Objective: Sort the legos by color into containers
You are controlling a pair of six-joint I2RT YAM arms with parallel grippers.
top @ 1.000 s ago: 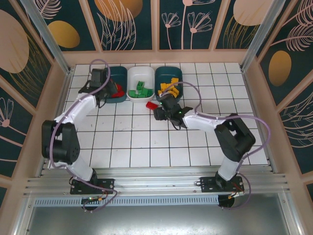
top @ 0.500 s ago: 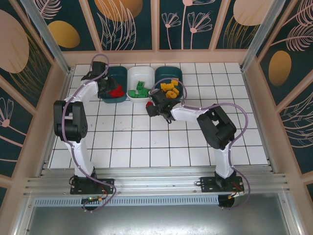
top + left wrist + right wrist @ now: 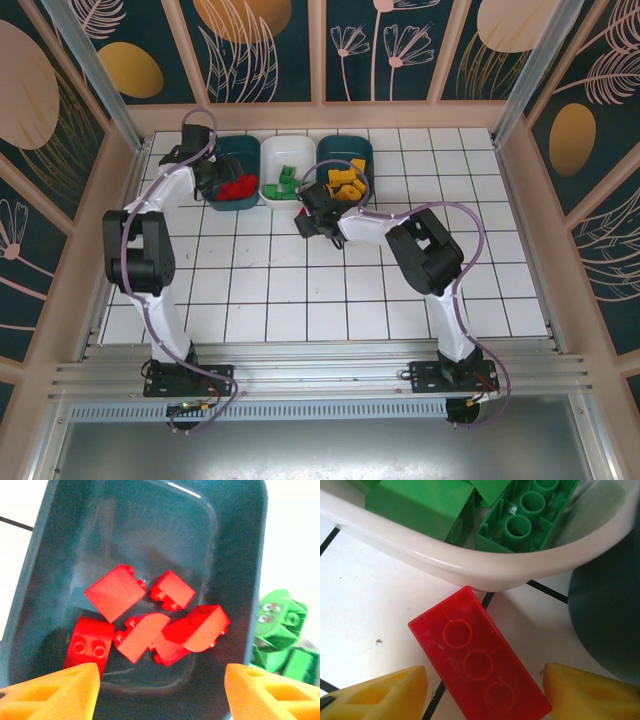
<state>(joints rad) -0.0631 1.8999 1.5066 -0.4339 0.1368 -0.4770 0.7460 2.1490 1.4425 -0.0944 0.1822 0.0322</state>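
Diagonally, studs down, the red brick (image 3: pixel 479 666) lies inside the parted right tool (image 3: pixel 484 682), beside the white tub (image 3: pixel 420 550).

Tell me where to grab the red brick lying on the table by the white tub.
Across its two long side walls, at the middle, coming straight down. The red brick lies flat, hollow side up, at a slant, with one end close to the rim of the white tub, so an end-to-end pinch would crowd it.

Found one loose lego (image 3: pixel 480 660) on the table just before the middle container (image 3: pixel 290 140); found the left container (image 3: pixel 245 148) and right container (image 3: pixel 345 146) flanking it.
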